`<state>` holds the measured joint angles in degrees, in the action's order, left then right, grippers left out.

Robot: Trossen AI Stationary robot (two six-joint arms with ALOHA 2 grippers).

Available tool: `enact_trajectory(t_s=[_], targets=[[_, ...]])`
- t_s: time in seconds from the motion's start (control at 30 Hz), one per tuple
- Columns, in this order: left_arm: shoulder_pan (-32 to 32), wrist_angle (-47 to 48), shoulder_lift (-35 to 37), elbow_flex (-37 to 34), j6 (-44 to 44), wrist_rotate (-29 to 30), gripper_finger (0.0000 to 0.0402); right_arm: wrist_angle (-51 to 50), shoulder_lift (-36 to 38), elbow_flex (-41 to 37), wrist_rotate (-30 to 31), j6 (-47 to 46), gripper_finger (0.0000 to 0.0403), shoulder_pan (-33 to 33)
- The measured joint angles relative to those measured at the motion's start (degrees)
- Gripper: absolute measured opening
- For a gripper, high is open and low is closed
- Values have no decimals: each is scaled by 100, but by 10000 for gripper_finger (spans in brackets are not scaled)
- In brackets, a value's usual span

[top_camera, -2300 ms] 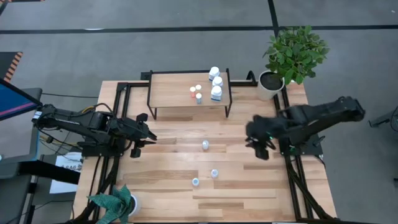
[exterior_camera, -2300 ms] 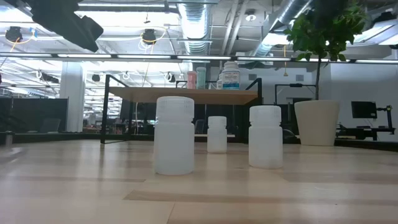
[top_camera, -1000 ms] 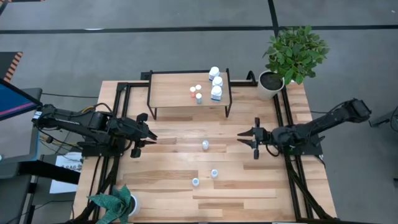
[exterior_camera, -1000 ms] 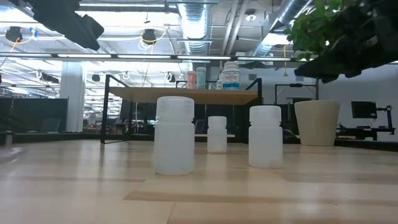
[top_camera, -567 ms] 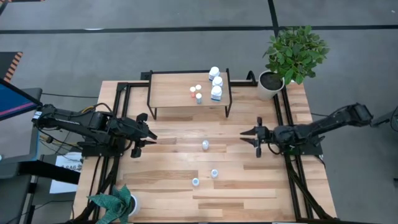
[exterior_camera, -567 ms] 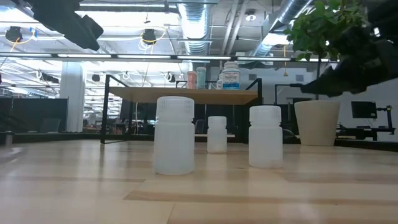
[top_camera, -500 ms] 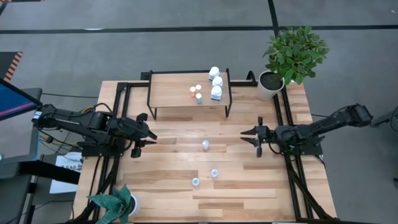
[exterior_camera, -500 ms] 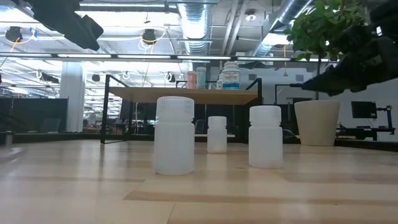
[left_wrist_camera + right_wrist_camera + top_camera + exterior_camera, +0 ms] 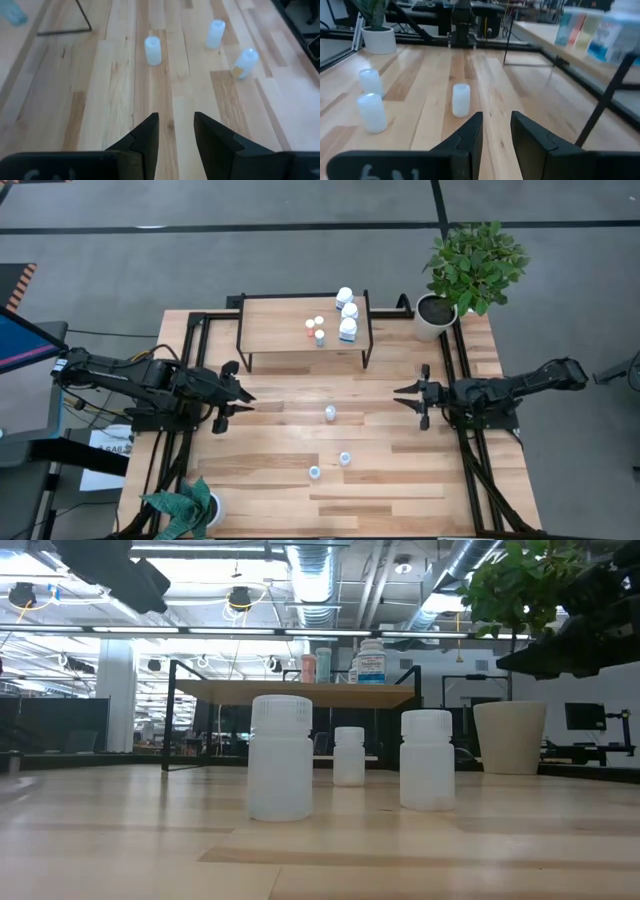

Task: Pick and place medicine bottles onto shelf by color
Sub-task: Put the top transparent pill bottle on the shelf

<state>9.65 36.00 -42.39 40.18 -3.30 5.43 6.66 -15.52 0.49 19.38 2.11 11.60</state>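
We see three white bottles (image 9: 330, 413) standing mid-counter (image 9: 400, 480), six more on the shelf (image 9: 275, 325) at the far edge. Left gripper (image 9: 243, 397) and right gripper (image 9: 405, 400) hover at opposite sides, jaws parted, holding nothing.

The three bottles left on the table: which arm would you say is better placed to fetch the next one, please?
Probably the right: its open tool faces the nearest bottle almost head-on. The left tool, also open, is only slightly farther, and that bottle sits near its line too.
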Motion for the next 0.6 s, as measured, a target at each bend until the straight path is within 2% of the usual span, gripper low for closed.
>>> enact_trajectory(t_s=[0.13,0.27,0.43,0.6], targets=[[2,-382,-12,0,95,32,109,-266,447,0,-93,-168,123,0],[2,-1311,-317,0,42,299,109,-298,601,-2,-140,-58,123,-2],[-4,-2683,-1233,18,389,273,111,-320,569,-2,-138,-627,123,-7],[-15,-2977,-2180,399,944,281,138,-326,570,-4,-138,-704,123,-7]])
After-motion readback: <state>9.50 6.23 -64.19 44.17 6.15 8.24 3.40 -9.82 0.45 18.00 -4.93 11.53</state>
